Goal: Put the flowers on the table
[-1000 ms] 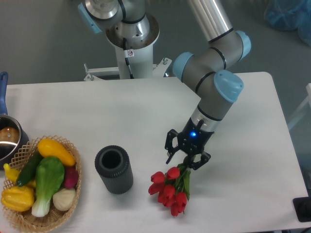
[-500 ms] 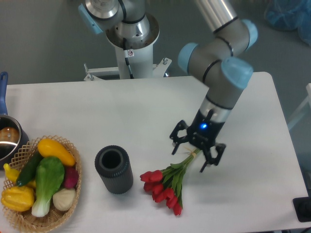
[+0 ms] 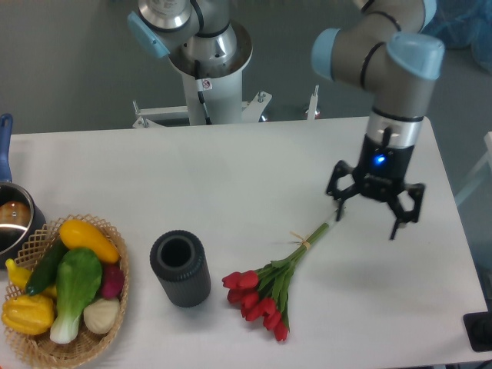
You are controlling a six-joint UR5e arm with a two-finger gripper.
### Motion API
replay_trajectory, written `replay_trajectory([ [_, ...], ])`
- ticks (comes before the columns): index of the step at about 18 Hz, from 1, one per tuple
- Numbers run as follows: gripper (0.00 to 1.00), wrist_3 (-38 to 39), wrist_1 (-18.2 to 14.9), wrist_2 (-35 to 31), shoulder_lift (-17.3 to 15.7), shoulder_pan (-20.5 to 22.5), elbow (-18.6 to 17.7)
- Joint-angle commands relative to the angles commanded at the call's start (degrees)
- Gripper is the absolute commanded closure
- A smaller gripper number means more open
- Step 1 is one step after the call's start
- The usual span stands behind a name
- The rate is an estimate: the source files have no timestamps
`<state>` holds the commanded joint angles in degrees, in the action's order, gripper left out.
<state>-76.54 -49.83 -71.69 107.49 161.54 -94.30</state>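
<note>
The flowers (image 3: 265, 296), a bunch of red tulips with green leaves and tied stems, lie flat on the white table (image 3: 231, 177), blooms toward the front, stems pointing up and right. My gripper (image 3: 369, 223) is open and empty. It hovers above the table just right of the stem ends, apart from the bunch.
A dark cylinder vase (image 3: 180, 269) stands upright left of the blooms. A wicker basket (image 3: 69, 288) of vegetables sits at the front left edge. A pot (image 3: 11, 219) is at the far left edge. The arm's base (image 3: 204, 54) stands behind the table.
My gripper has opened, let go of the flowers and moved up and right, away from them. The bunch now lies on the table.
</note>
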Motion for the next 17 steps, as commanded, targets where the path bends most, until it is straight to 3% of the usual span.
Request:
replay_trajectory([
  [2, 0.00, -2.2, -0.7, -4.3, -0.3, 0.1, -1.1],
  [6, 0.00, -7.0, -2.6, -6.9, -0.4, 0.4, -2.1],
  [17, 0.00, -7.9, -2.1, -6.9, -0.6, 0.5, -3.1],
])
